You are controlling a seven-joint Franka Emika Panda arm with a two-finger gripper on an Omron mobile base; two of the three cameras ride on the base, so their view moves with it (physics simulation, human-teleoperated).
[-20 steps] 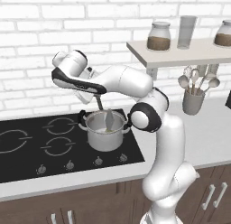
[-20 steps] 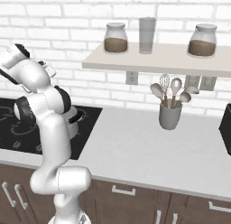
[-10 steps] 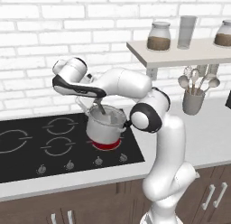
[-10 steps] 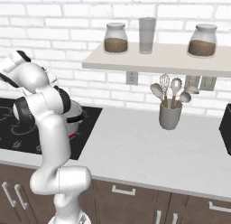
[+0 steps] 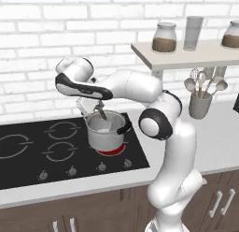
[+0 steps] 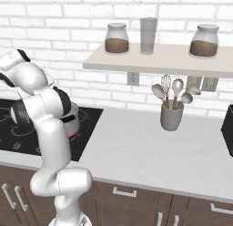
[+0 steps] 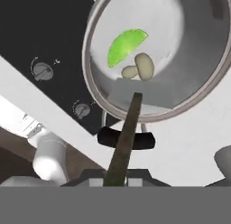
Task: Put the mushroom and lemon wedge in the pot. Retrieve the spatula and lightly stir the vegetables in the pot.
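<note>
The steel pot [image 5: 106, 132] stands on the front right burner of the black cooktop [image 5: 28, 154]. In the hand view the pot's rim [image 7: 88, 65] rings a green lemon wedge [image 7: 124, 47] and a beige mushroom [image 7: 142, 67] lying side by side on its bottom. The spatula's grey blade [image 7: 144, 93] rests in the pot just below them. Its dark handle [image 7: 125, 133] runs up to my gripper [image 7: 116, 180], which is shut on it. From the left base view the gripper [image 5: 96, 104] hangs just above the pot's back left rim, with the spatula [image 5: 101, 115] slanting down into it.
A red ring [image 5: 112, 151] glows under the pot. A grey utensil cup [image 5: 200, 105] with spoons and a whisk stands on the counter to the right, under a shelf [image 5: 186, 55] with jars. Stove knobs [image 5: 72, 170] line the cooktop's front edge.
The hand has shifted slightly and the spatula has swung inside the pot. The pot has slid a little, and the red burner ring now shows beneath it.
</note>
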